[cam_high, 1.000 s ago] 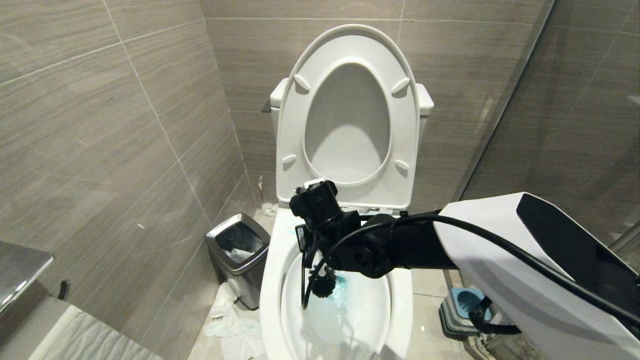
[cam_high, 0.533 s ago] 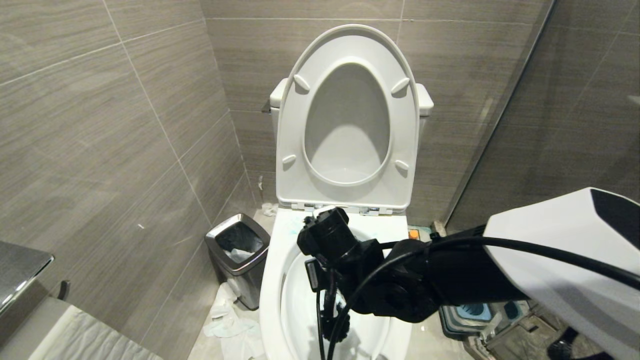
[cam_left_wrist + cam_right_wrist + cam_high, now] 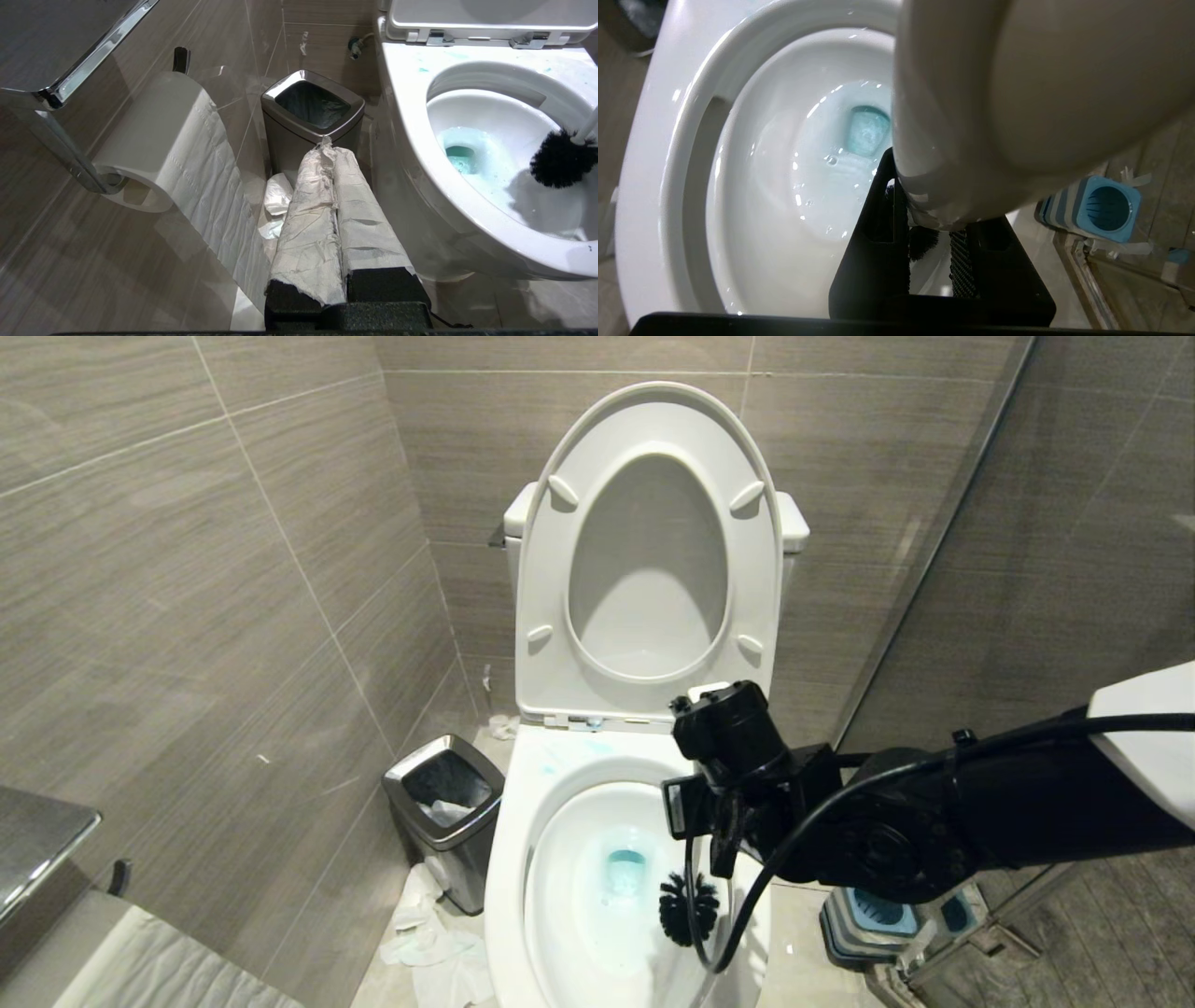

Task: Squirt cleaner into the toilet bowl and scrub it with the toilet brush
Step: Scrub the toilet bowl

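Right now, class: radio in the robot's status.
Right gripper shut on toilet brush, head inside toilet bowl. Left gripper shut, parked beside bowl. Nothing blocking.

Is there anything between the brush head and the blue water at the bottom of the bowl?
Nothing visible. The toilet brush head hangs inside the toilet bowl, beside the blue cleaner pool, with only bare wet ceramic between them. The right hand holds the handle above.
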